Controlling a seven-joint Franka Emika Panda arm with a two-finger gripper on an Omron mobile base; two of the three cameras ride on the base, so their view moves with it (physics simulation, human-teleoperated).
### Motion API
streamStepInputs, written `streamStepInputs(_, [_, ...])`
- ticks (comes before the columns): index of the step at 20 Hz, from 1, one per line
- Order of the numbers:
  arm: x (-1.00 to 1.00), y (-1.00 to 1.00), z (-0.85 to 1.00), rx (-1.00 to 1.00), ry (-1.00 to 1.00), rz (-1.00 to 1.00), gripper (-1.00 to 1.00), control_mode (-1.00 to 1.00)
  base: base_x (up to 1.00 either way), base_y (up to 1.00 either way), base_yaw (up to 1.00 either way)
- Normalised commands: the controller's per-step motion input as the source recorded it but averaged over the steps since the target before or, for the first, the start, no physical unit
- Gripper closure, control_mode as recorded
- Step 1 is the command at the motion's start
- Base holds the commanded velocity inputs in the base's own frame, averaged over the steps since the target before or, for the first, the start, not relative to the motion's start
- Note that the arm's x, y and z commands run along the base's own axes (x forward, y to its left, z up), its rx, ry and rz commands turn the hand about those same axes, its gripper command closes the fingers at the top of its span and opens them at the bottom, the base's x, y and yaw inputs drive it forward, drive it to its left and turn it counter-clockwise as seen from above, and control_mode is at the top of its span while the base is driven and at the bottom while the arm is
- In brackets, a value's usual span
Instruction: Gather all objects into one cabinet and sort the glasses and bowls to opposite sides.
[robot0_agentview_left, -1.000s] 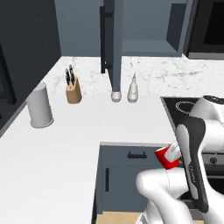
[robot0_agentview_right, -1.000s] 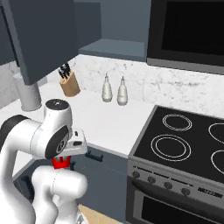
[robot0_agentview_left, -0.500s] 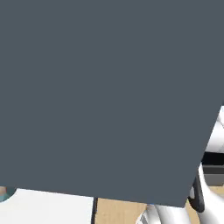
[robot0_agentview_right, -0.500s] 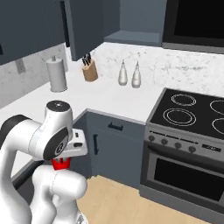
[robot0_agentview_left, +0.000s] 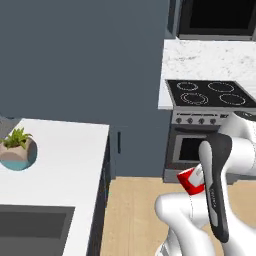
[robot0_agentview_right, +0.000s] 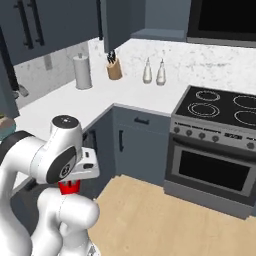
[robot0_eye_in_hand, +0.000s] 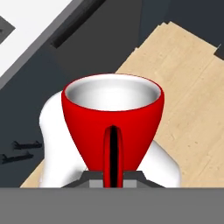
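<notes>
**Mug at the folded arm, counter and stove around it**

The mug (robot0_eye_in_hand: 113, 121) sits in the gripper (robot0_eye_in_hand: 113, 177), over the wooden floor (robot0_agentview_right: 165, 220). In the right base view, the stove (robot0_agentview_right: 220, 112) stands right of the corner counter (robot0_agentview_right: 100, 97), which carries a knife block (robot0_agentview_right: 114, 69), two bottles (robot0_agentview_right: 154, 72) and a canister (robot0_agentview_right: 82, 72). Wall cabinets (robot0_agentview_right: 55, 22) hang above.

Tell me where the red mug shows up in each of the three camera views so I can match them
Left base view: the red mug sits low and right of centre, tucked against the robot's forearm.
Right base view: a red sliver peeks out at lower left, under the white hand.
Hand view: it fills the centre, handle toward the camera, white inside, with the gripper shut on it.
Shared landmark: the black stove, in both base views.
</notes>
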Motion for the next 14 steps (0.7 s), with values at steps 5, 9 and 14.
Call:
streamStepInputs(5, [0.00,0.00,0.00,0.00,0.00,0.00,1.00,1.00,-1.00,-0.65,0.00])
streamStepInputs(9, [0.00,0.00,0.00,0.00,0.00,0.00,1.00,1.00,-1.00,0.03,0.00])
streamStepInputs(14, [0.00,0.00,0.00,0.00,0.00,0.00,1.00,1.00,-1.00,0.62,0.09])
